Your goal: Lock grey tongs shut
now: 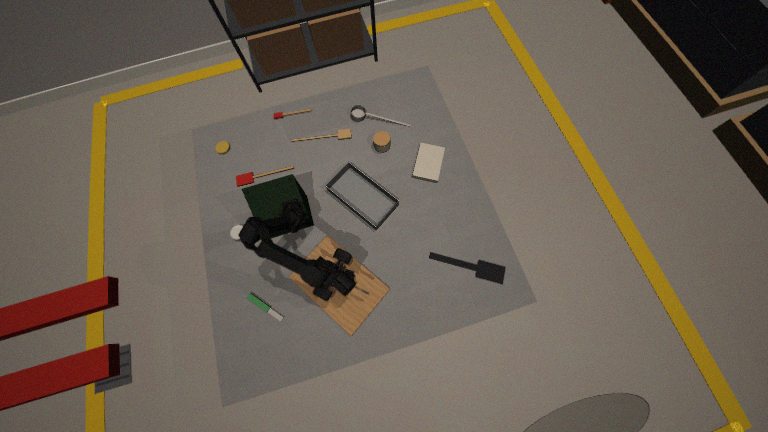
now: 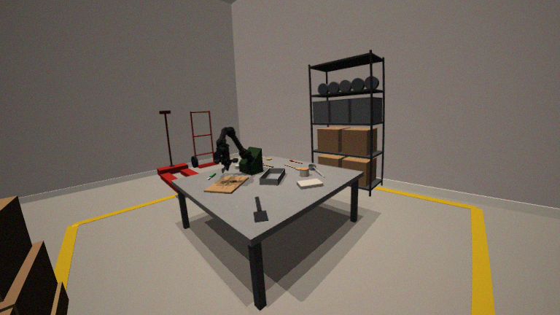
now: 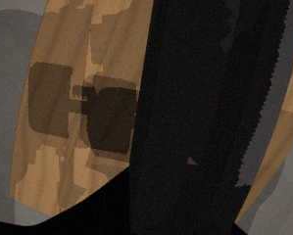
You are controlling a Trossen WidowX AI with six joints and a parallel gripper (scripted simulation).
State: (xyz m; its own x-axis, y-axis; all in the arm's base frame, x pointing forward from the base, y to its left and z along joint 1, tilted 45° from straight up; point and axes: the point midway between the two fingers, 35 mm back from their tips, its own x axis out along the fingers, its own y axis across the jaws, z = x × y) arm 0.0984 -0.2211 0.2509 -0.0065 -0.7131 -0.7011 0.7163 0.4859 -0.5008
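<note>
My gripper (image 1: 343, 276) (image 2: 225, 168) (image 3: 156, 167) points down above the wooden board (image 1: 352, 321) (image 2: 214, 188) (image 3: 118, 24), with a visible gap over it in the exterior view. Its dark fingers are together, shut on the grey tongs. The tongs cannot be made out against the dark fingers and arm, so their tilt and whether their arms are fully together cannot be told. The roasting tin (image 1: 351, 207) (image 2: 269, 182) stands empty, with nothing across its rim. Dark shadows of the gripper fall on the board.
A dark green block (image 1: 271, 195) (image 2: 257, 159) stands at the arm's base. A green-handled tool (image 1: 258, 302) (image 2: 211, 176) lies left of the board. A black spatula (image 1: 489, 271) (image 2: 260, 216) lies to the right. A cream block (image 1: 429, 162) (image 2: 309, 182) and a round pot (image 1: 381, 141) (image 2: 303, 172) are beyond the tin.
</note>
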